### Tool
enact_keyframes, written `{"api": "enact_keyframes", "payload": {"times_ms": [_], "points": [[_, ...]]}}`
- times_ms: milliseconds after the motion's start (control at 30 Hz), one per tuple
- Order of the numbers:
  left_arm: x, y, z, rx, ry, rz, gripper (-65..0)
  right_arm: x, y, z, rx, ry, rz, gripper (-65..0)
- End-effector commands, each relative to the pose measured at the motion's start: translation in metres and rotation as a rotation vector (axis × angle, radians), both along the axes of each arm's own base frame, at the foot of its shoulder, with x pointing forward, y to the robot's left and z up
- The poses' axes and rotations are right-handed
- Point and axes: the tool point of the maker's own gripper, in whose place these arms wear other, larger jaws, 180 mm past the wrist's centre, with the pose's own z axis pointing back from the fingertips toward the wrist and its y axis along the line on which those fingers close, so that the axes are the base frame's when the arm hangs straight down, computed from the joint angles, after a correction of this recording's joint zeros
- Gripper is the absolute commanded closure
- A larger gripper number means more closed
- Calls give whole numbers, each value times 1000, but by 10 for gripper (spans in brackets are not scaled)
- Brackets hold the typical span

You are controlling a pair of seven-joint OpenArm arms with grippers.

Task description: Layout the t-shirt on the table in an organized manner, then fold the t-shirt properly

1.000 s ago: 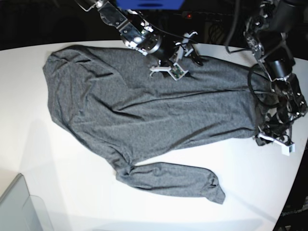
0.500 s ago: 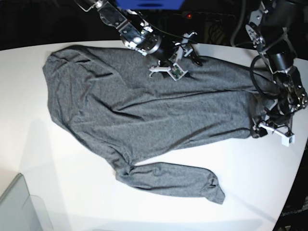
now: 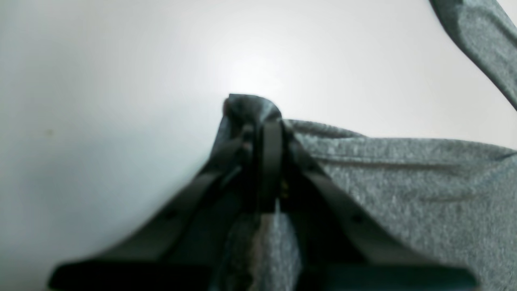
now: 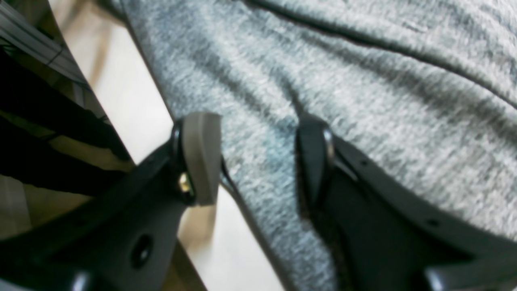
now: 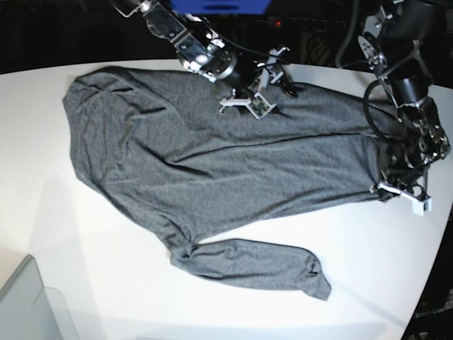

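The left end effector [image 3: 266, 121] is clamped tight on a bunched corner of the t-shirt [image 5: 212, 163], with fabric poking out past its tips and white bench [image 3: 101, 81] just beyond. The right end effector [image 4: 258, 157] is spread fairly wide, tips hovering over the shirt's edge, gripping nothing, bench showing beside one fingertip. The shirt lies spread between the two, one sleeve trailing off. Both wrist views are blurry, and the shirt's far end is out of their view.
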Motion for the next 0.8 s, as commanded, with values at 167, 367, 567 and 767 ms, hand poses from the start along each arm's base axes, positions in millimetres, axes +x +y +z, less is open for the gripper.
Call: {"api": "enact_keyframes", "payload": {"times_ms": [167,367,567,767], "points": [[42,8,54,37,-135,-5,-2,-2,-5,-7,-35,21,0,-308],[62,-8,71,61,-163,-66,-2,-2,-5,-7,-36,21,0,-308],[71,-12,80,63,-188,-73,-2,-3,-6,-8,-38,23,0,-308],[81,-10,95,66,-216,-71,-2,-3,-10,-10,-47,23,2,-308]]}}
